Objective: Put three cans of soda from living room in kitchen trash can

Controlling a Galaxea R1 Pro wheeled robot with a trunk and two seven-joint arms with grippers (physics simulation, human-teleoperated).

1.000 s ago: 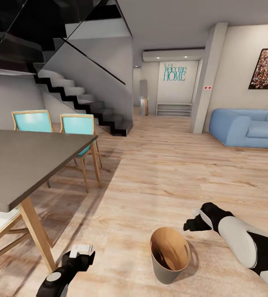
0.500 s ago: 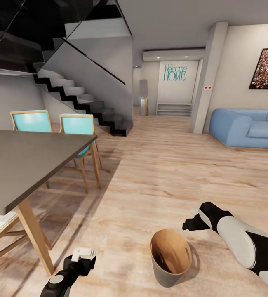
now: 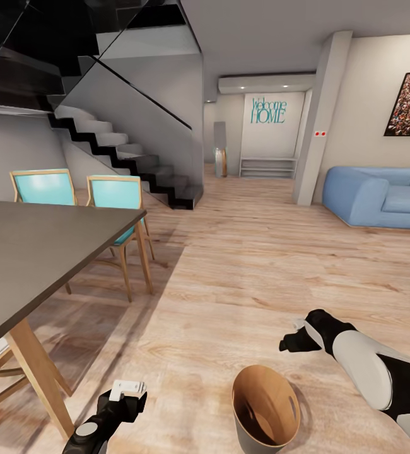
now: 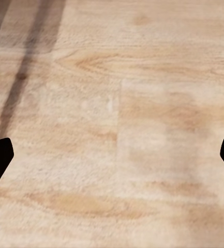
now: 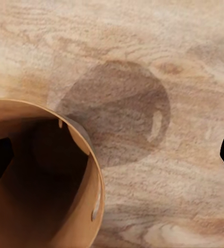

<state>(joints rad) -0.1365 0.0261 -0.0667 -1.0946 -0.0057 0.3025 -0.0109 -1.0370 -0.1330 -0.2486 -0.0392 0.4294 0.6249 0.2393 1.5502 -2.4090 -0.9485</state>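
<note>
The trash can (image 3: 265, 410), pale grey outside and brown inside, stands upright on the wood floor low in the head view, between my two arms. Its brown inside and rim (image 5: 93, 175) also show in the right wrist view, and I see no cans in it. My right gripper (image 3: 291, 340) hangs open just beyond the bin's rim, with nothing between its fingers (image 5: 112, 155). To the bin's left, my left gripper (image 3: 128, 389) is open over bare floor (image 4: 112, 155). The soda cans are out of view.
A dark grey table (image 3: 41, 252) with wooden legs stands at the left, with two turquoise chairs (image 3: 113, 192) behind it. A black-and-white staircase (image 3: 135, 164) rises further back. A blue sofa (image 3: 381, 195) and a pillar (image 3: 315, 120) are at the right. Open plank floor (image 3: 249, 252) lies ahead.
The whole picture has shifted: the table and chairs slid left and the bin sits lower, so the camera has moved forward. Both grippers keep their places in the view and stay open.
</note>
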